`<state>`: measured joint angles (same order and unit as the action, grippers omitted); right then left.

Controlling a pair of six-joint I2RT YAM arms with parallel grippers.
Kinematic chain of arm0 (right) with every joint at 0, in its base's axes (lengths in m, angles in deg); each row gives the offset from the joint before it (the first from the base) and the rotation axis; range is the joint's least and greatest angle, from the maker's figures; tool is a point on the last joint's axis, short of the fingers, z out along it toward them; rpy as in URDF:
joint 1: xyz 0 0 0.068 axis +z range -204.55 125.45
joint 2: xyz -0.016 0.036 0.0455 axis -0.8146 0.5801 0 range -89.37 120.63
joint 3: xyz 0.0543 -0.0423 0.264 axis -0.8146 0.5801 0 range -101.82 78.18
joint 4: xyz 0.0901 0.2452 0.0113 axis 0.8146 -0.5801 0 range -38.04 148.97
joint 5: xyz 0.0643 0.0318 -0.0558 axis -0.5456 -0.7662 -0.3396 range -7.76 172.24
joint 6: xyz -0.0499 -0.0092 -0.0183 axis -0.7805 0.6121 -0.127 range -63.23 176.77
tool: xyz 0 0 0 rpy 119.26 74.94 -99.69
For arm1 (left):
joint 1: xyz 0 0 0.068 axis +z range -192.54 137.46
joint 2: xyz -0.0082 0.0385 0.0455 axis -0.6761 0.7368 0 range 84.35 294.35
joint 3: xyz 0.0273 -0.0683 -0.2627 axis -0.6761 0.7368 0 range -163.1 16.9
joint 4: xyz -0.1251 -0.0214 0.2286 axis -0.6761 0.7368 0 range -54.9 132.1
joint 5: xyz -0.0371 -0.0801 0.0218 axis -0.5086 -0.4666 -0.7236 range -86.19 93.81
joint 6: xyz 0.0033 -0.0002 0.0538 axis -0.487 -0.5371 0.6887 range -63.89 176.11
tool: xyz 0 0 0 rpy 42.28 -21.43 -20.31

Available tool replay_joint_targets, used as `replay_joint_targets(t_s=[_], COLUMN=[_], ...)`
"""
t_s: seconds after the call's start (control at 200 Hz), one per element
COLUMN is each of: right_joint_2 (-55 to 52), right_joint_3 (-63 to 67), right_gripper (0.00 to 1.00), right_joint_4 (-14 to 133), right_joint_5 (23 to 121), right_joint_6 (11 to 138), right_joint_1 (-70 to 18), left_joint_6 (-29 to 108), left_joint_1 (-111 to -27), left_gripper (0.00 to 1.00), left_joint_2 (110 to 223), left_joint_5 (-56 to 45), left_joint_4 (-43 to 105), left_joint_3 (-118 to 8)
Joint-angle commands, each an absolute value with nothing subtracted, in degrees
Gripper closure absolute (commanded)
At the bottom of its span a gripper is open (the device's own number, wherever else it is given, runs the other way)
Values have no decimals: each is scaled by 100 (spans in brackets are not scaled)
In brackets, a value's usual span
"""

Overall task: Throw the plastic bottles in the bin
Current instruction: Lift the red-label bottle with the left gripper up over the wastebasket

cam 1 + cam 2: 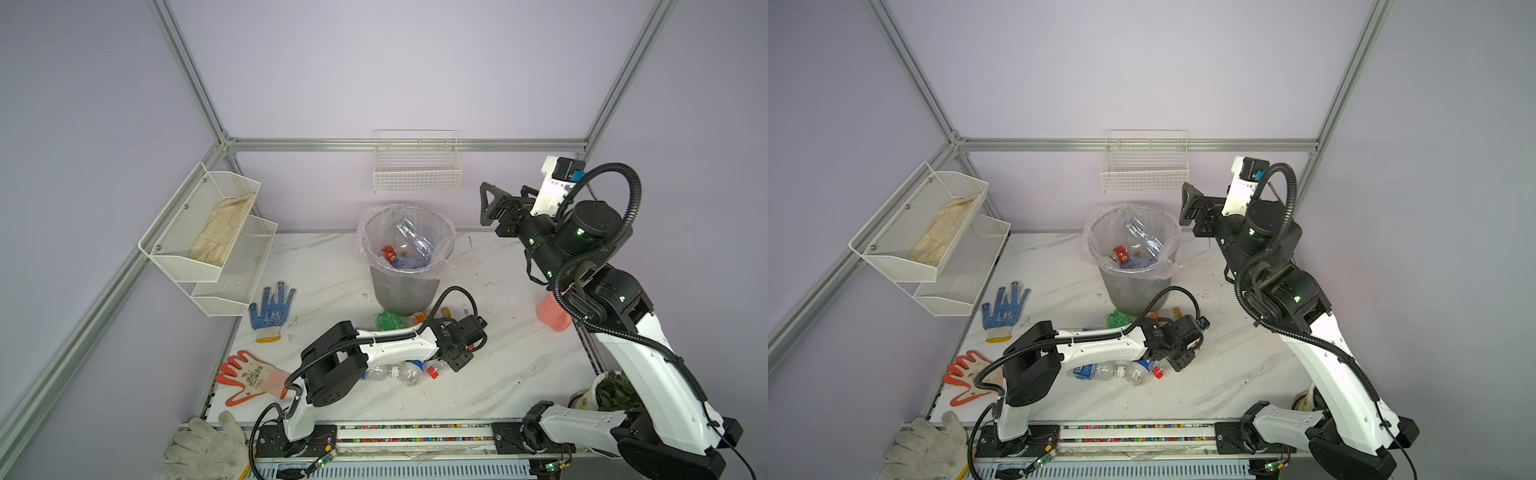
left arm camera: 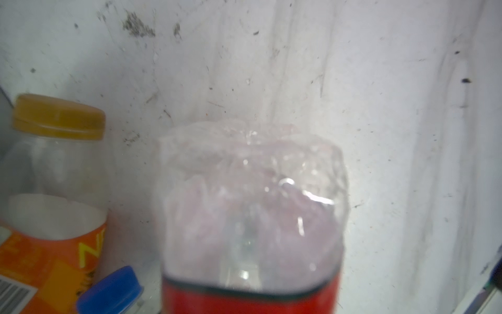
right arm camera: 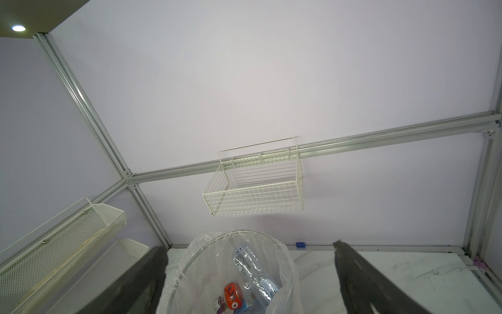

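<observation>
In both top views I see the left fingers (image 1: 457, 362) low over the tabletop (image 1: 498, 374), lower centre of the frame, on top of the red-label bottle (image 2: 250, 217). Its red cap (image 1: 432, 372) shows just left of them. In the left wrist view this bottle fills the lower centre with its base pointing away. The fingers themselves are outside that frame, so I cannot tell whether they are clenched on it.

The orange-label bottle (image 2: 54, 190) lies at the left edge of that view. The green bottle (image 1: 388, 321) lies at the foot of the bin (image 1: 405, 291), centre frame. Clear bottles (image 1: 409, 372) lie under the left arm.

The right fingers (image 3: 353, 271) are released, spread wide and holding nothing, high and to the right of the bin rim. Discarded bottles (image 1: 411, 239) lie inside the bin.
</observation>
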<state>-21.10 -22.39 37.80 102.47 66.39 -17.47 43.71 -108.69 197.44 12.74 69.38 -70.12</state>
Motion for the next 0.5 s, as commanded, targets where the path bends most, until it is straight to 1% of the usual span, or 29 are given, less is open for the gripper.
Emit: replay_joint_targets(t_s=[0.0,0.32,0.495], right_joint_2=[-2363,-3036,-3118], right_joint_3=[-2206,-1747,-1606], right_gripper=[2,2,3], right_joint_4=[4041,4490,4490], right_joint_5=[10535,11732,11907], right_joint_6=[6560,6556,6562], right_joint_1=[-1745,-1744,-1740], left_joint_6=[4611,5028,5472], left_joint_1=[-10897,-10898,-10898], left_gripper=[72,72,73], left_joint_2=[19128,18058,17412], left_joint_5=[1480,2011,2330], left_joint_4=[6633,6504,6281], left_joint_3=[-7193,-7289,-7432])
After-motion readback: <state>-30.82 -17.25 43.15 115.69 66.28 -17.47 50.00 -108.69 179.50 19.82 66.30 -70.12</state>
